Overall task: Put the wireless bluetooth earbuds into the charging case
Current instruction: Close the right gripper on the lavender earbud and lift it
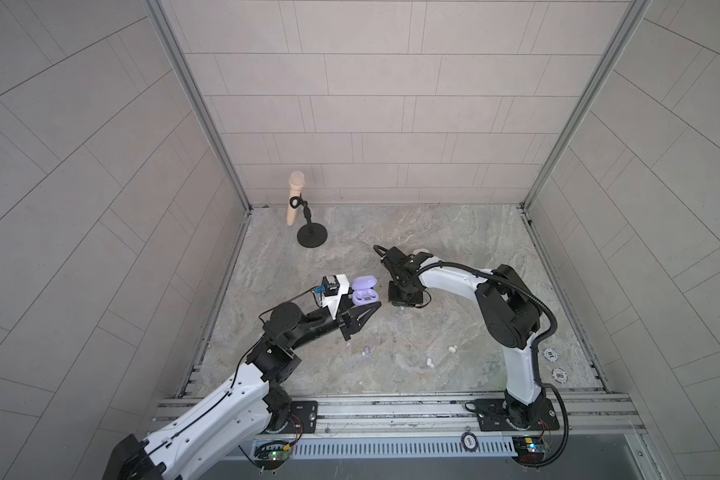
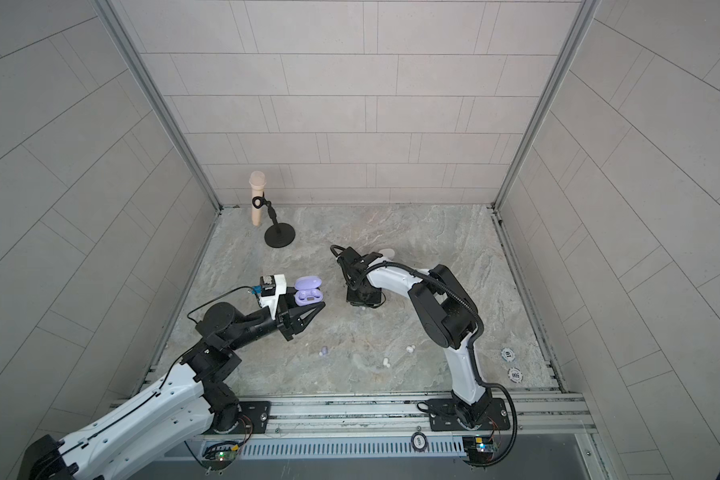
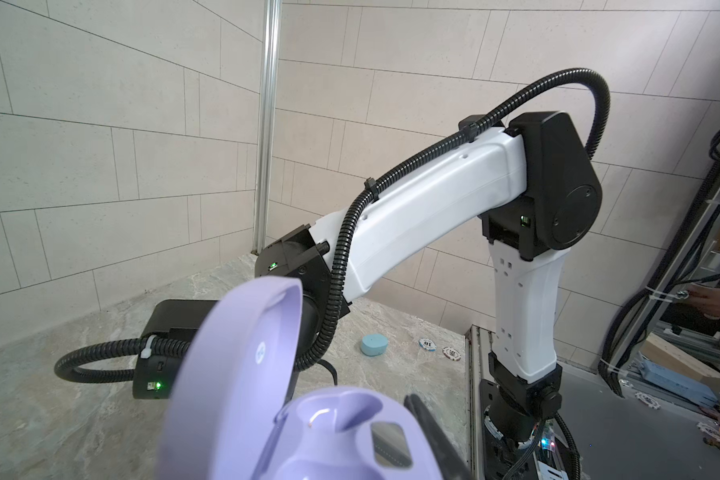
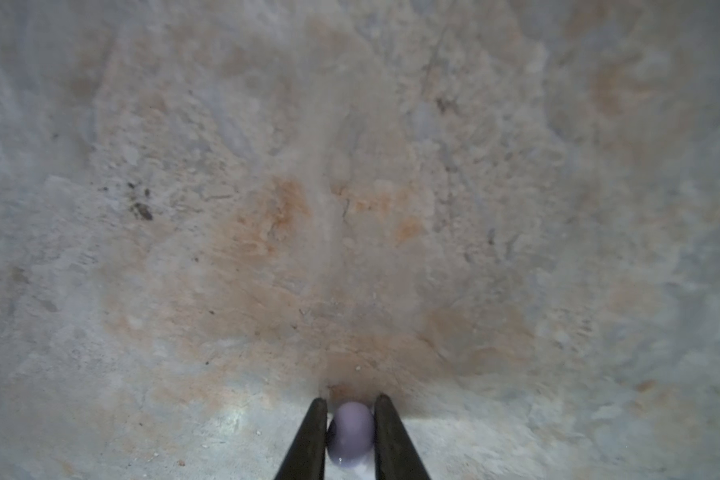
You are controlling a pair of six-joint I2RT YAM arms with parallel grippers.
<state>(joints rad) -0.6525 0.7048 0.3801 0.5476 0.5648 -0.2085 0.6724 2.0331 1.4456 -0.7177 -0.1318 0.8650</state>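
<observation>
A: In both top views, left tool (image 1: 366,302) clamped on the open lilac case (image 1: 364,286), apparently clear of the counter (image 1: 474,237). Right tool (image 1: 405,300) nose-down just beside it. A spare bud (image 1: 366,352) lies well apart.

B: Left wrist: lid (image 3: 242,374) up, the socket (image 3: 341,415) in view empty.

A: Right wrist: right tool (image 4: 351,400) pinching a lilac bud (image 4: 350,432) by its sides, down at the counter.

B: Risk: round, slick shell and narrow tips. It could squirt out on the lift, or twist and meet the socket crooked.
</observation>
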